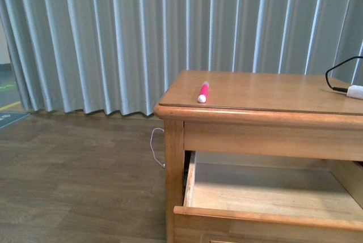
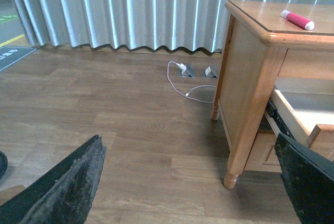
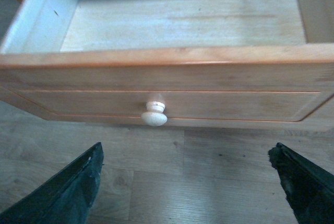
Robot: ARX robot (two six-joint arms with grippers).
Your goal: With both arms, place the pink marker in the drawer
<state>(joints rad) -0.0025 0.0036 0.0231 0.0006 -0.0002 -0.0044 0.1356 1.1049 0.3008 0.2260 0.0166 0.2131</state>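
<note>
The pink marker (image 1: pixel 203 92) with its white cap lies on the wooden table top (image 1: pixel 266 93) near the front left corner; the left wrist view also catches the marker (image 2: pixel 296 19). Below it the drawer (image 1: pixel 266 217) stands pulled out, its pale interior empty. In the right wrist view the drawer front (image 3: pixel 167 96) with its round knob (image 3: pixel 154 115) is just ahead of my right gripper (image 3: pixel 186 182), which is open over the floor. My left gripper (image 2: pixel 193 182) is open, at about table-top height, in front and to the left of the table. Neither arm shows in the front view.
A white cylinder with a black cable (image 1: pixel 353 89) rests at the table's right edge. A white cord (image 2: pixel 182 85) and floor sockets (image 2: pixel 197 71) lie by the grey curtain (image 1: pixel 142 33). Wood floor (image 1: pixel 74 180) stretches left of the table.
</note>
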